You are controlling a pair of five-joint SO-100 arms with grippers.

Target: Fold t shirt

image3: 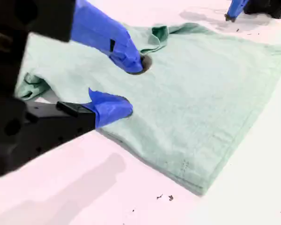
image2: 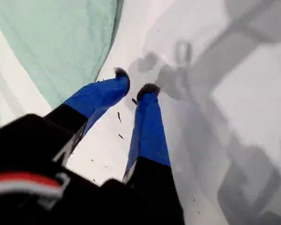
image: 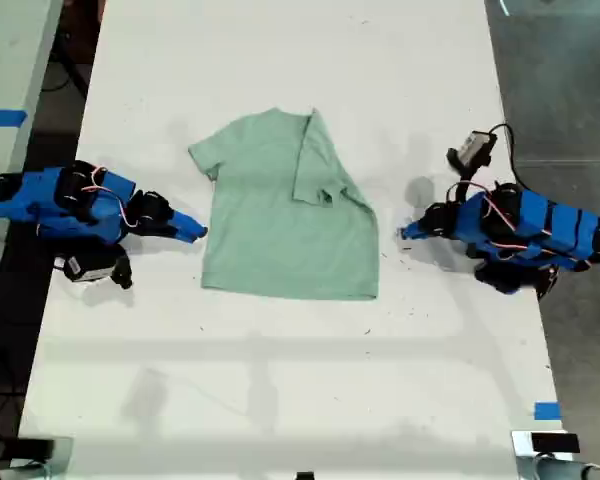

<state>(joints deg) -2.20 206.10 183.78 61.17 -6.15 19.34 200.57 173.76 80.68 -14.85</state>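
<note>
The pale green t shirt (image: pixel 280 220) lies flat in the middle of the white table (image: pixel 280 380), with the sleeve on the exterior view's right folded in over its body. My first gripper (image: pixel 405 232) rests on the table just off the shirt's hem corner on the exterior view's right. Its jaws (image2: pixel 135 83) stand slightly open and hold nothing, with the t shirt (image2: pixel 61 37) beside them. My second gripper (image: pixel 193 231) sits at the shirt's edge on the exterior view's left. It is open (image3: pixel 124 86) over the edge of the t shirt (image3: pixel 201 93).
Small dark specks (image2: pixel 119 117) dot the table by my first gripper. Blue tape marks (image: pixel 547 410) sit near the table's edge on the exterior view's right. A small grey camera unit (image: pixel 475 148) with a cable rises above the first arm. Dark floor borders both sides.
</note>
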